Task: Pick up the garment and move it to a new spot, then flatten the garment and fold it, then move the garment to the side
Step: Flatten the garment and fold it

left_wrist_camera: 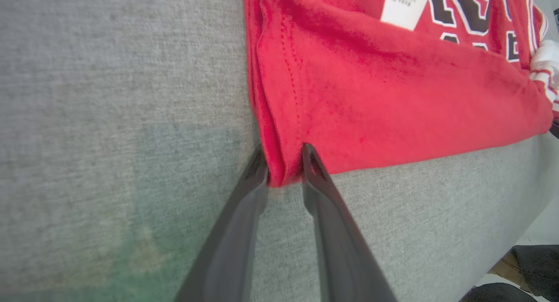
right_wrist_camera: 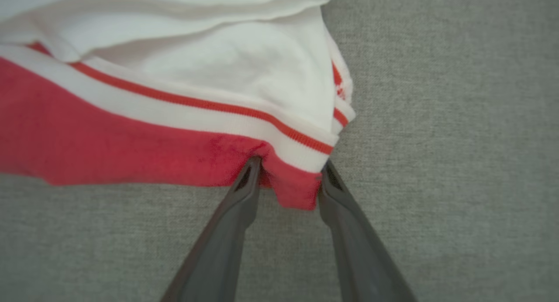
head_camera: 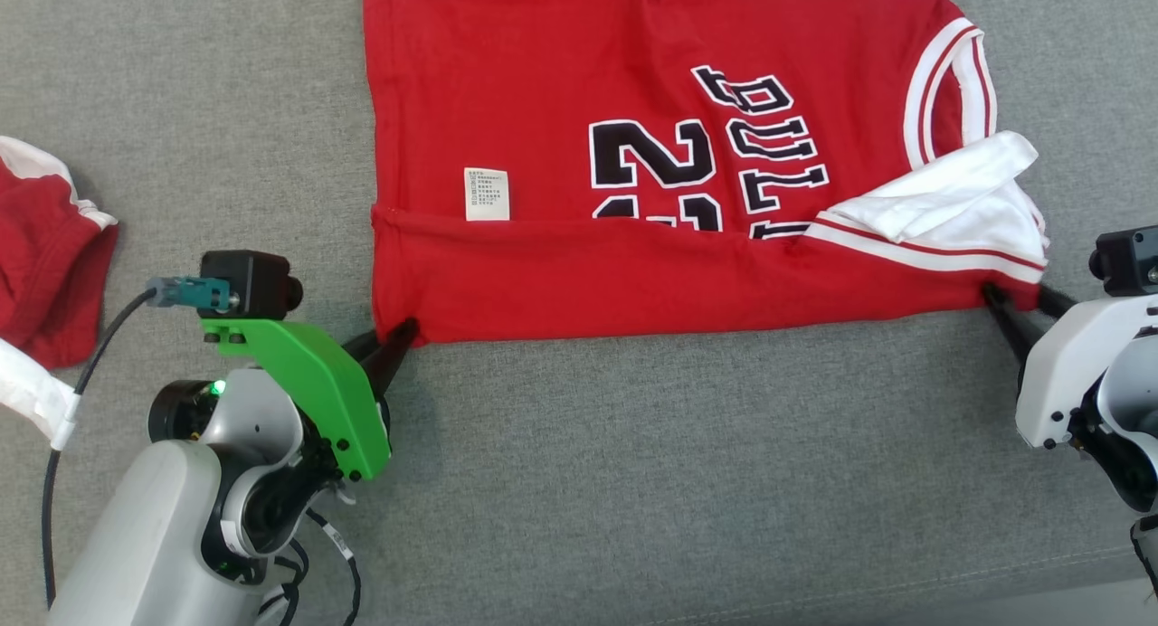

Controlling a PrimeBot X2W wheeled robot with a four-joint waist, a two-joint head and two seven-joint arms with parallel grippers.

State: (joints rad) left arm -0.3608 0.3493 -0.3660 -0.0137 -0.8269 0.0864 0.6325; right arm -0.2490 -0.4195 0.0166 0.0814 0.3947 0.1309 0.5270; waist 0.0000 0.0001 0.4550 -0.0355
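The garment (head_camera: pixel 633 110) is a red jersey with black lettering and white trim, spread on the grey cloth surface (head_camera: pixel 633 472) with its near edge folded over. My left gripper (head_camera: pixel 403 332) is at the near left corner. In the left wrist view, the two fingers of the left gripper (left_wrist_camera: pixel 284 158) pinch the bunched corner of the garment (left_wrist_camera: pixel 393 84). My right gripper (head_camera: pixel 1013 293) is at the near right corner. In the right wrist view, the right gripper (right_wrist_camera: pixel 290 164) straddles the red corner of the garment (right_wrist_camera: pixel 109 140), which is bunched between the fingers.
Another red and white piece of clothing (head_camera: pixel 45 264) lies at the far left. The grey surface ends at an edge (head_camera: pixel 995 599) at the lower right. Something dark (left_wrist_camera: pixel 519 267) sits beyond that edge in the left wrist view.
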